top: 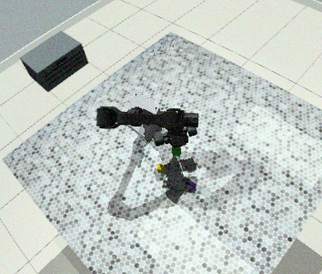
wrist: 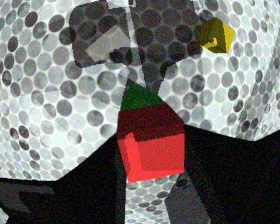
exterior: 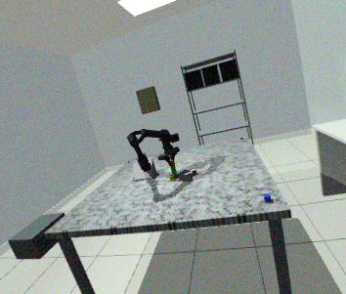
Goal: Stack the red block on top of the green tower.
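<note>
The red block (wrist: 156, 156) (exterior: 172, 161) is between the fingers of my gripper (wrist: 147, 133) (exterior: 171, 159) (top: 176, 143), which is shut on it. In the exterior view the block is directly above the upright green tower (exterior: 173, 169) (top: 176, 151) (wrist: 139, 98), and no gap shows between them. In the wrist view the green top shows just beyond the red block's far edge; the rest of the tower is hidden behind the block. Whether the block's underside fully touches the tower cannot be told.
A yellow block (top: 160, 167) (exterior: 172, 178) (wrist: 217, 36) lies close to the tower's base. A purple block (top: 192, 187) (exterior: 194, 173) lies on its other side. A blue block (exterior: 267, 197) lies near the table's corner. The arm's shadow falls around the tower.
</note>
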Motion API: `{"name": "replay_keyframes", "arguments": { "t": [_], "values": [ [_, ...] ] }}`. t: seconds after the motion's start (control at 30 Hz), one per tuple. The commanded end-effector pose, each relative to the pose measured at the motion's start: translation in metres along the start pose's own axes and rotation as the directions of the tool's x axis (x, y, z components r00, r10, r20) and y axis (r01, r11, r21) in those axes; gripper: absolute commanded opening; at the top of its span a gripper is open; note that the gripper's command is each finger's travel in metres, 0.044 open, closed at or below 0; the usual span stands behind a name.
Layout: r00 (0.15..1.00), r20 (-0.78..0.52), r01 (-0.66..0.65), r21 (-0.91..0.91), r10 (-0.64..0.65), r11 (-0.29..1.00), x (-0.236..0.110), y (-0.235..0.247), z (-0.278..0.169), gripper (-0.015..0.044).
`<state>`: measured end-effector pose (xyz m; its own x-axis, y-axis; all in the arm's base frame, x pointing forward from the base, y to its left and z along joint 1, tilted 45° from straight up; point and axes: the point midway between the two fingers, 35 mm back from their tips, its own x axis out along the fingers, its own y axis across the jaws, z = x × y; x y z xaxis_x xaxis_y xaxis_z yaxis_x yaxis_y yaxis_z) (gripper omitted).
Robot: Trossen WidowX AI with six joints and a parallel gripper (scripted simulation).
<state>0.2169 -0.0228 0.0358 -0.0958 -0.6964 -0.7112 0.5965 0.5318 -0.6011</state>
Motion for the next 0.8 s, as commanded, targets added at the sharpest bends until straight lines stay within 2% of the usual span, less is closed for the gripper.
{"name": "replay_keyframes", "arguments": {
  "t": [0.0, 0.3, 0.77],
  "values": [
    [1.000, 0.000, 0.000, 0.001, 0.000, 1.000, 0.0002, 0.0001, 0.0000, 0.0210],
    [1.000, 0.000, 0.000, 0.001, 0.000, 1.000, 0.0002, 0.0001, 0.0000, 0.0440],
    [1.000, 0.000, 0.000, 0.001, 0.000, 1.000, 0.0002, 0.0001, 0.0000, 0.0440]
  ]
}}
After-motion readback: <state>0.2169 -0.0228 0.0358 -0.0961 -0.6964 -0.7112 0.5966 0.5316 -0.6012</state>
